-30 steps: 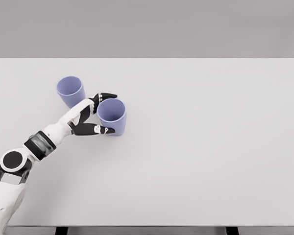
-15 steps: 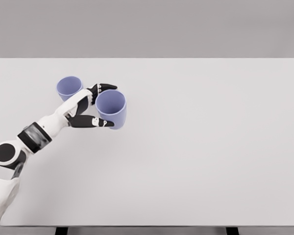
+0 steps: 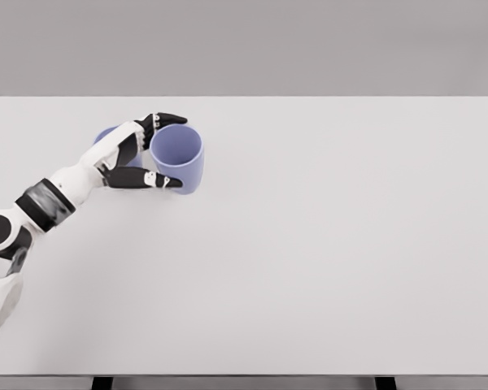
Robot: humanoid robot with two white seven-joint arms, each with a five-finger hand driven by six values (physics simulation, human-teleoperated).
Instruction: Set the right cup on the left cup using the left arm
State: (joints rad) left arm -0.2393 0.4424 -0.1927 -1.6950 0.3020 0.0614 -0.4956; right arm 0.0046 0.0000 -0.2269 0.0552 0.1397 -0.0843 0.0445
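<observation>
Gripping right cup (image 3: 177,157), left hand (image 3: 135,158) fingers clamped round it; left cup (image 3: 107,136) sits just left, behind hand.

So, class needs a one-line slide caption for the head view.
Left hand holds one blue cup beside the other cup, partly hidden, on a white table.

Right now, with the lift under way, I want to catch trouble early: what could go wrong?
The left hand grips the right cup from the side with few fingers, so it could slip or tilt. The left cup is mostly hidden behind the hand, so the forearm might knock it, or the stacking could miss its rim.
</observation>
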